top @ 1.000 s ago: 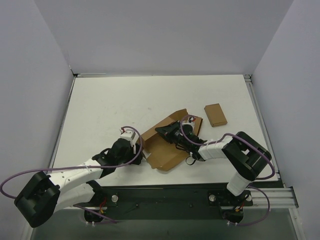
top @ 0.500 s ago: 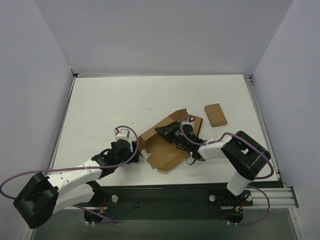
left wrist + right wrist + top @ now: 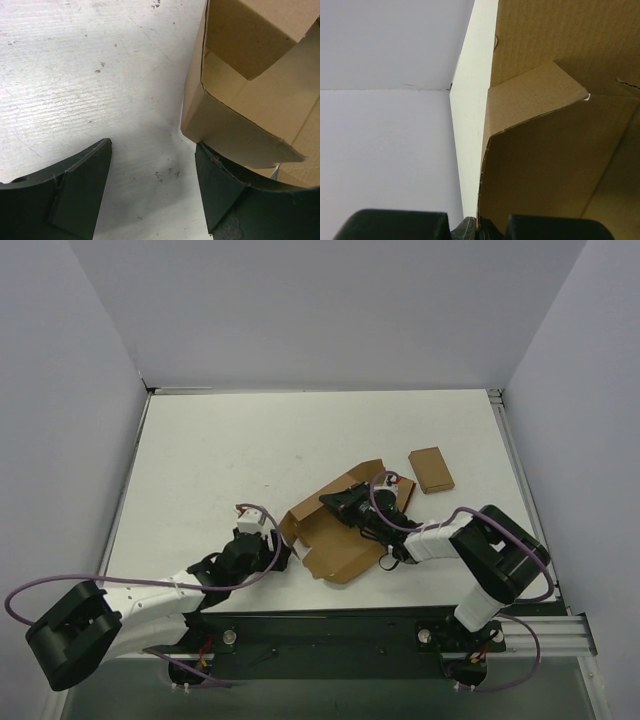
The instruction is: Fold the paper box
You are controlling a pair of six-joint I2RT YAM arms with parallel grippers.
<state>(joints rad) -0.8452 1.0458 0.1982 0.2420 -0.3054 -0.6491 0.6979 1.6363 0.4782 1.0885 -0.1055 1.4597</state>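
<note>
White tabletop (image 3: 220, 460), scuffed, boxed in by pale grey walls (image 3: 320, 320) on three sides. The paper box (image 3: 335, 540) lies toward the near edge, a bit right of centre. It is half-formed: base flat, a couple of panels standing, the rest splayed. A small brown box (image 3: 431, 469) sits apart, nearer the right edge.

The right gripper (image 3: 347, 502) is clenched on a raised panel at the box's far side. The left gripper (image 3: 152, 150) is released, jaws wide, grasping nothing. It sits low at the box's near-left corner, w/ that corner just above its right finger (image 3: 225, 190); contact or not, can't tell.

Likely trouble: the box has only one pinch point, so a push from the left could slide or pivot the whole thing instead of raising a wall. If the finger catches under the corner, it may crease the cardboard off its score line. A hard tug from the right could tear the thin panel or pull it free.

Views differ. The overhead cam gives layout and both arms but hides the grips. The left wrist cam shows the corner flap tucked inward & the open jaws. The right wrist cam shows the panel edge running down btwn its fingers, but nothing of the other arm.
</note>
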